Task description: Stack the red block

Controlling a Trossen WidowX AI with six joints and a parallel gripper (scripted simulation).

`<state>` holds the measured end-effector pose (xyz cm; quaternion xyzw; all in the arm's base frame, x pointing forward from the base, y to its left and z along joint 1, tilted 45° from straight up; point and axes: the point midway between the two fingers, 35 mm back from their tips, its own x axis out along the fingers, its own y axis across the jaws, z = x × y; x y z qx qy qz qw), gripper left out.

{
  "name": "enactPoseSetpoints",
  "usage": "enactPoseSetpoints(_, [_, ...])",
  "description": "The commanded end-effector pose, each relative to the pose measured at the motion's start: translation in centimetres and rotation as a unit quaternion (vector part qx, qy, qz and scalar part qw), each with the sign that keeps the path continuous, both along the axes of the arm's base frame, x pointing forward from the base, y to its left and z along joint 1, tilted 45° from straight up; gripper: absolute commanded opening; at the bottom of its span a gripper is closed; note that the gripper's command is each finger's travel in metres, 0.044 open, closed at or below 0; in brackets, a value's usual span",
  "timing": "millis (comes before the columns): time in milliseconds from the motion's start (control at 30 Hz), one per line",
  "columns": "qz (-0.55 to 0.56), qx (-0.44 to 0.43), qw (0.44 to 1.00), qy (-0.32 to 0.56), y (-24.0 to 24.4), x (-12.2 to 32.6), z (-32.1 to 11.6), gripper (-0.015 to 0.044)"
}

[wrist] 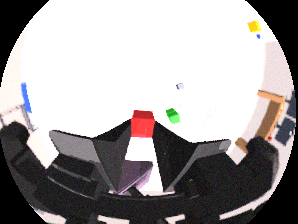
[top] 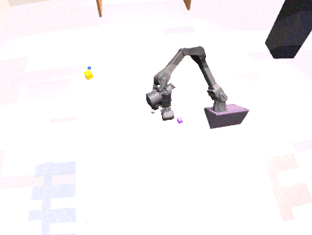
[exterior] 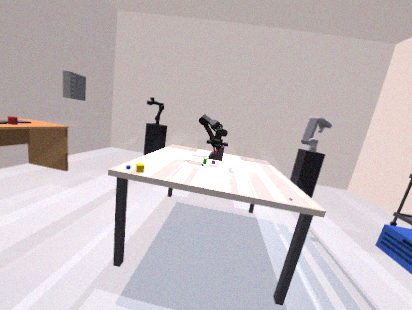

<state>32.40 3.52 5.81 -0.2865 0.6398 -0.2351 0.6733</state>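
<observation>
My gripper [exterior: 216, 150] [wrist: 143, 121] is shut on the red block [exterior: 216, 152] [wrist: 143, 127]. In the exterior view it holds the block above the table [exterior: 200, 191]. In the wrist view the block sits between the fingertips. The green tower [exterior: 204, 161] [wrist: 173, 116] stands on the table, apart from the red block, right of the fingertips in the wrist view and lower left of them in the exterior view. In the top view the arm hides the red block and the green tower.
A purple block [top: 179, 120] [exterior: 213, 162] lies near the tower. A small grey block [top: 152, 111] [wrist: 180, 86] lies beyond the tower in the wrist view. A yellow block [top: 88, 74] [exterior: 140, 168] [wrist: 254, 26] and a blue one [top: 89, 67] [exterior: 128, 167] [wrist: 258, 36] lie far off.
</observation>
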Motion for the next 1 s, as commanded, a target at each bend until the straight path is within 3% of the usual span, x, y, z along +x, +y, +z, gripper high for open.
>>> enactPoseSetpoints(0, [0.004,-0.003,1.000,0.000,-1.7,-0.6,1.7,0.0000])
enactPoseSetpoints(467, [0.002,-0.010,1.000,0.001,-6.5,-2.9,5.8,0.0000])
enactPoseSetpoints(967, [0.002,-0.011,1.000,0.000,-9.2,-2.6,2.8,0.0000])
